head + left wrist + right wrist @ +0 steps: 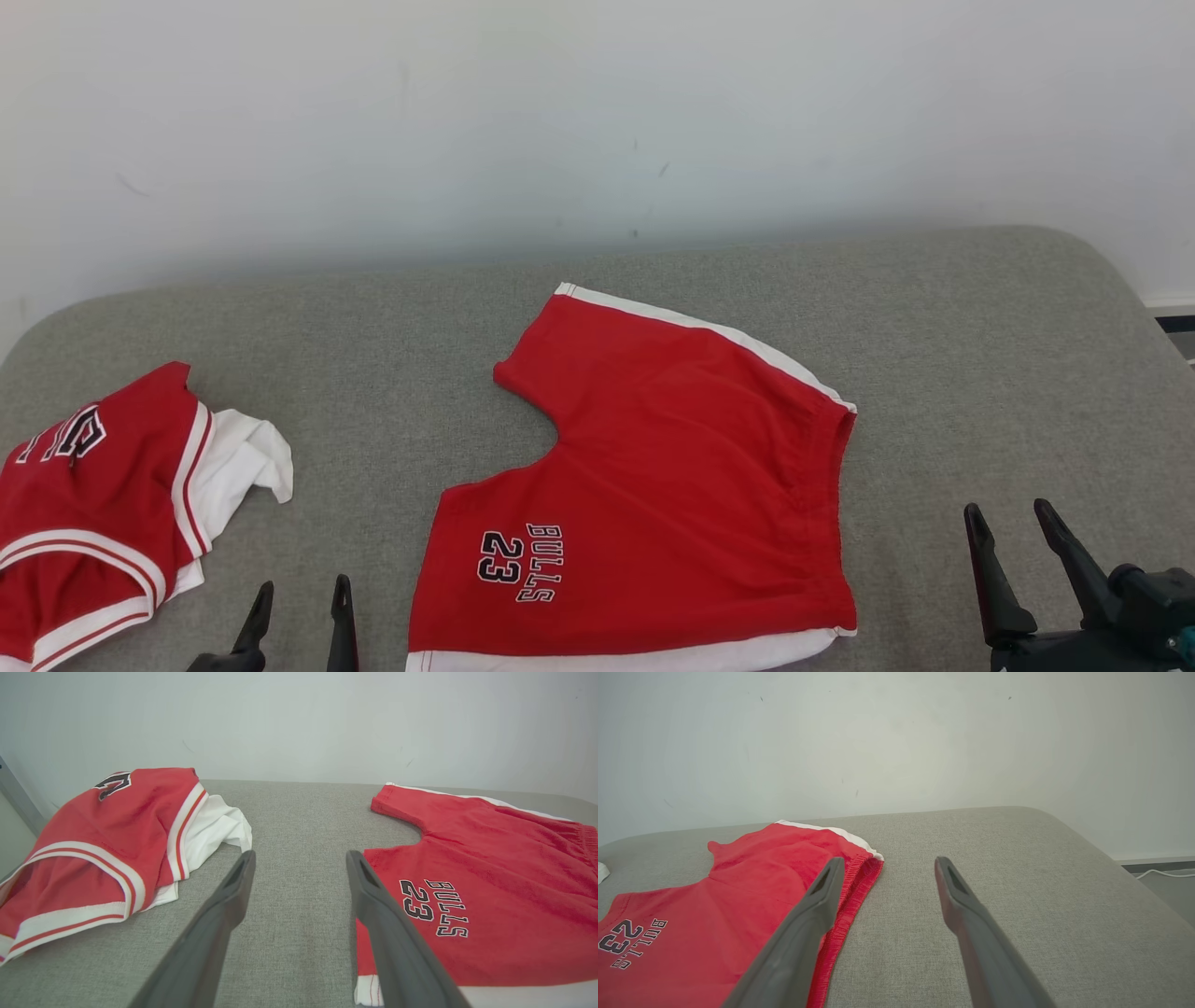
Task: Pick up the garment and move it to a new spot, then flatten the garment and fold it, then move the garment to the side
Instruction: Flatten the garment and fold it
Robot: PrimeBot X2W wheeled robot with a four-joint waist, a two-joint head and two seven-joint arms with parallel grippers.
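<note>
Red shorts (672, 476) with white side stripes and a "BULLS 23" print lie spread flat in the middle of the grey surface (392, 336), waistband to the right. They also appear in the left wrist view, shorts (490, 891), and in the right wrist view, shorts (724, 905). My left gripper (301, 597) stands open at the lower left, just left of the shorts' printed leg, holding nothing. My right gripper (1013, 518) is open at the lower right, a little right of the waistband, empty too.
A crumpled red and white jersey (103, 495) lies at the surface's left edge, also seen as the jersey (112, 844). A pale wall (597, 121) rises behind. The surface's rounded right corner (1064, 826) drops to a floor with a white cable (1164, 873).
</note>
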